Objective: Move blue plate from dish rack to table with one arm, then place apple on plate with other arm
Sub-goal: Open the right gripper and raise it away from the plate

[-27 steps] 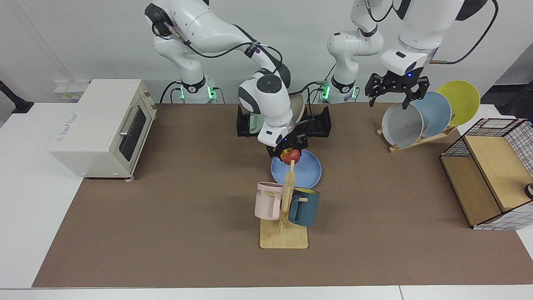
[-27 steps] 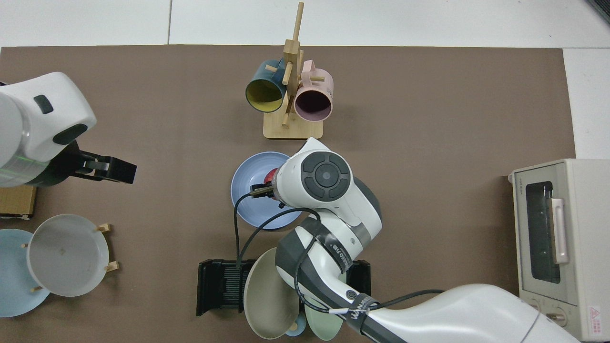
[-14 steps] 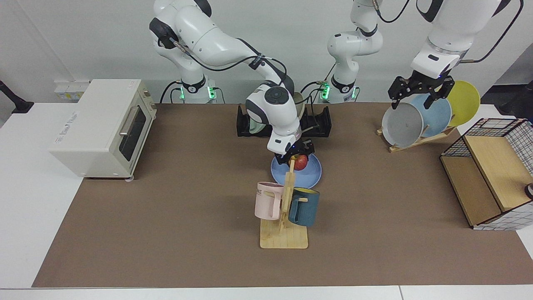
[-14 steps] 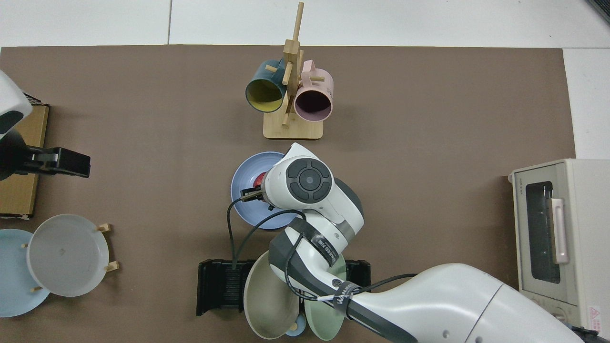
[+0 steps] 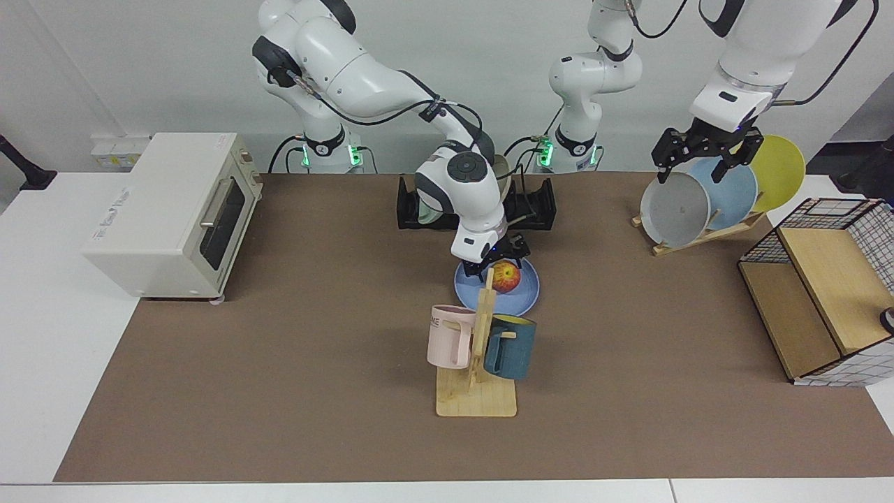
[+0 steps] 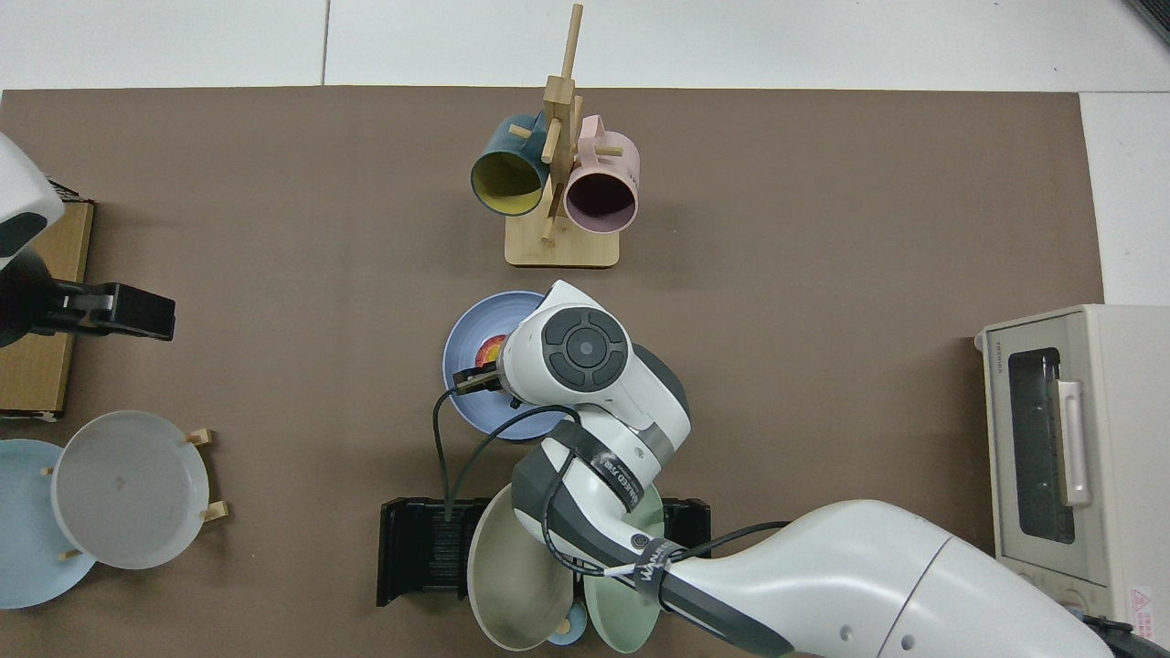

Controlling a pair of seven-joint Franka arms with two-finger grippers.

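- The blue plate (image 5: 497, 288) lay flat on the brown mat of the worktop (image 5: 279, 391), near the mat's middle, between the dish rack (image 5: 475, 204) toward the robots' edge and a wooden mug stand (image 5: 477, 363) toward the opposite edge. It was out of the rack; that part of the task looked complete.
- The apple (image 5: 508, 277) rested on the blue plate, within its rim, on the half of the plate nearer the rack. In the top view the apple (image 6: 490, 350) showed only partly, beside the arm's wrist housing.
- The right hand (image 5: 497, 257) stood directly above the apple, on the rack side, wrist pointing down. Its fingers appeared spread to either side of the apple and clear of it, so the hand read as released, not grasping. Contact could not be ruled out entirely, as the mug stand's post crossed that spot in the facing view.
- Governing relation: the apple lay straight below the right hand, between its fingertips. Judgement: a straight upward withdrawal would suit; any sideways drift risked nudging the apple, which is round and could roll on the shallow plate.
- The left hand (image 5: 705, 150) waited well apart, over a slanted light-wood rack (image 5: 698, 234) near the mat's corner, above a grey plate (image 5: 674, 209) and a paler blue plate (image 5: 733, 185). Its fingers were spread and held nothing.
- The right arm was plainly the nearer to the task's things.
- Judgement: task at or near completion, pending clearance of the right hand.
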